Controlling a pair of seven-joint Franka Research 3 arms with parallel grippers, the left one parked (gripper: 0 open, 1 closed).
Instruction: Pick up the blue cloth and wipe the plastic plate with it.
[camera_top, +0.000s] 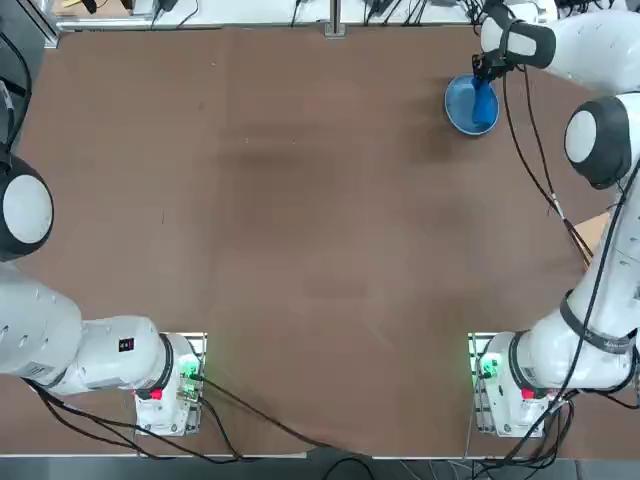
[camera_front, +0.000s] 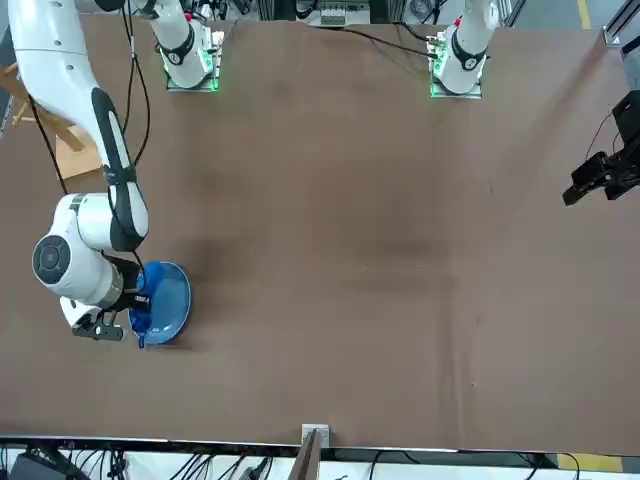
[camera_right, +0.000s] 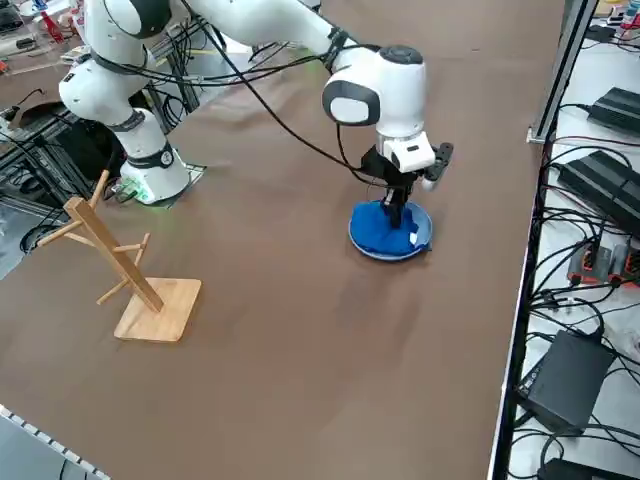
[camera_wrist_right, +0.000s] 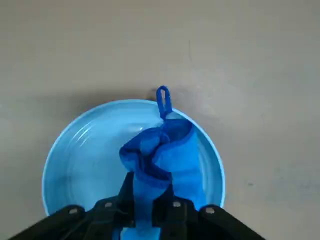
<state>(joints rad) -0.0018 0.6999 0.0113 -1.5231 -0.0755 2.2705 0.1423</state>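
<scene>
The light blue plastic plate (camera_top: 462, 108) (camera_front: 172, 298) (camera_right: 420, 232) (camera_wrist_right: 85, 160) lies on the brown table at its far right. My right gripper (camera_top: 484, 78) (camera_front: 138, 305) (camera_right: 398, 205) (camera_wrist_right: 146, 207) hangs just above the plate, shut on the blue cloth (camera_top: 484, 102) (camera_front: 140, 318) (camera_right: 384, 230) (camera_wrist_right: 162, 150). The cloth droops from the fingers and its lower end rests bunched on the plate's surface. A small hanging loop of the cloth reaches past the plate's rim.
A wooden rack (camera_right: 120, 265) on a flat base stands on the table to the robot's right of the plate; its corner (camera_top: 600, 232) shows in the top view. The table's far edge (camera_top: 330, 28) runs close behind the plate.
</scene>
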